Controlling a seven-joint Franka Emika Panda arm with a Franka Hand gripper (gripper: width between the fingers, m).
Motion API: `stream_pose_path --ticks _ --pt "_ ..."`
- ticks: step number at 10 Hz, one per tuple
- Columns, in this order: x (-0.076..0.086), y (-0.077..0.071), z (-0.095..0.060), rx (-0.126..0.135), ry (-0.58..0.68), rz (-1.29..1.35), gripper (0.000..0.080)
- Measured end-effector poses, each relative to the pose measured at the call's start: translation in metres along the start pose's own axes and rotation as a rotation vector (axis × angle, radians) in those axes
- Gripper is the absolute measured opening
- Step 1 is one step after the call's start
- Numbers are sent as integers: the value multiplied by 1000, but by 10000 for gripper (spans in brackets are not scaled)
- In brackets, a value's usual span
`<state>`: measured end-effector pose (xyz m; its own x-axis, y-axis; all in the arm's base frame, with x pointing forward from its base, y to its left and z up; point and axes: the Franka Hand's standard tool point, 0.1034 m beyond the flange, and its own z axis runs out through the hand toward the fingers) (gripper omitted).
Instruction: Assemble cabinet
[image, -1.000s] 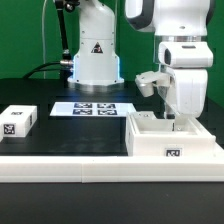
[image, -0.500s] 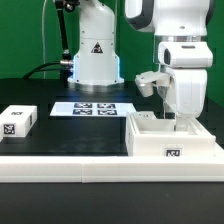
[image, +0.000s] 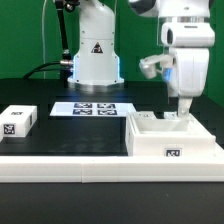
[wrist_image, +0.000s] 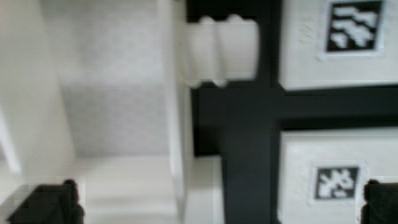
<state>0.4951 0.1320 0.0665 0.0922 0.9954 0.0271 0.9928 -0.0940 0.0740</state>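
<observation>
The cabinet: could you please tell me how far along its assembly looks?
Done: the cabinet body stands at the exterior view's right. In hand: nothing; the gripper hangs open over its compartment. Left: the small tagged block lies apart at the exterior view's left, seemingly not yet joined.

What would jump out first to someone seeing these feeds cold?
First the white arm's tool at the exterior view's right, hanging over the cabinet, the big white box in the foreground. Then the marker board lying flat in the middle. A small tagged white block sits alone at the exterior view's left.
</observation>
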Motion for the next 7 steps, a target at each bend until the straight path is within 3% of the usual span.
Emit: stream_pose_path --ticks 3,4,7 --pt "18 -32 -21 -5 3 23 797" --pt "22 -42 -18 2 5 33 797" --pt "19 -40 -17 4 4 38 797"
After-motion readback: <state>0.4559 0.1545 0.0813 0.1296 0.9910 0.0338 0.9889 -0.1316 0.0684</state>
